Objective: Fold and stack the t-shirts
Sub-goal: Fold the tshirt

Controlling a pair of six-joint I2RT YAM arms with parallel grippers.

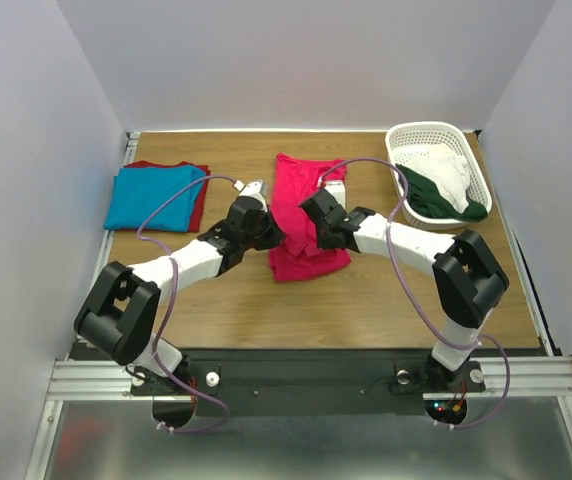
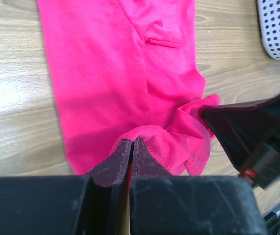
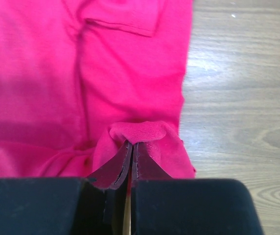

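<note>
A bright crimson-pink t-shirt (image 1: 301, 180) lies lengthwise in the middle of the table. My left gripper (image 1: 274, 232) is shut on a bunched fold at its left side, and the pink cloth wraps over the closed tips of that gripper (image 2: 131, 141). My right gripper (image 1: 316, 222) is shut on a fold near the shirt's right edge, the fabric humped over its tips (image 3: 131, 143). A sleeve (image 3: 123, 19) lies flat beyond it. A folded turquoise-blue t-shirt (image 1: 151, 197) rests on a dark red one (image 1: 200, 205) at the back left.
A white lattice basket (image 1: 428, 133) stands at the back right, holding white and dark green cloth. The right arm's black housing (image 2: 252, 132) is close beside the left gripper. Side walls enclose the wooden table (image 1: 386, 310).
</note>
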